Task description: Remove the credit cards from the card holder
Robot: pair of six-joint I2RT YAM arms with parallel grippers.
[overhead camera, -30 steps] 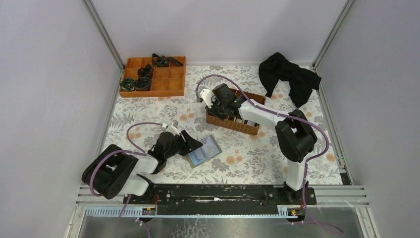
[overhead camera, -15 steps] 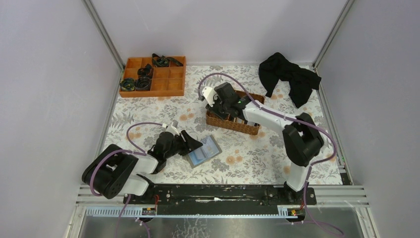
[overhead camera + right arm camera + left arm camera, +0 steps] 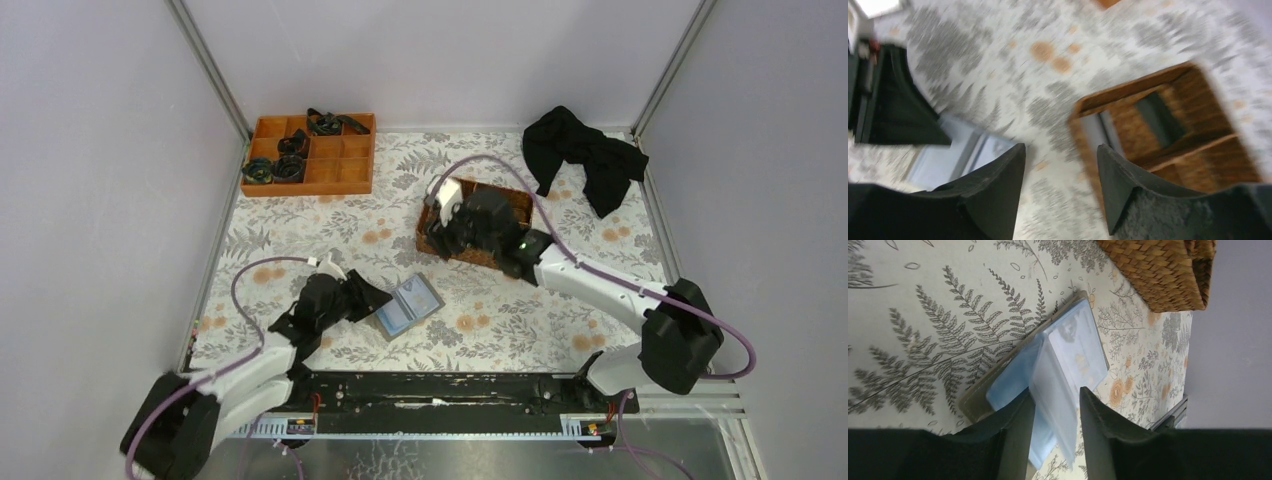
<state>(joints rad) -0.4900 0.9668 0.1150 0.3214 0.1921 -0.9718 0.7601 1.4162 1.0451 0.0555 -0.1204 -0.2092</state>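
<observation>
The card holder (image 3: 408,306) lies open on the table (image 3: 300,230), at lower centre of the top view, both pale blue panels face up. The left jaws are open at its left edge. In the left wrist view one finger (image 3: 1015,432) stands on each side of a loose pale blue leaf; I cannot tell whether they touch it. The upper panel's sleeve shows faint orange marks under glare.

Up and to the right sits the wicker basket (image 3: 1160,275). The right jaws hang open over its left end. In the blurred right wrist view a grey card (image 3: 1094,131) and a dark card (image 3: 1159,116) stand in its compartments.

An orange tray (image 3: 345,165) sits at the upper left and a black cloth (image 3: 585,155) at the upper right.
</observation>
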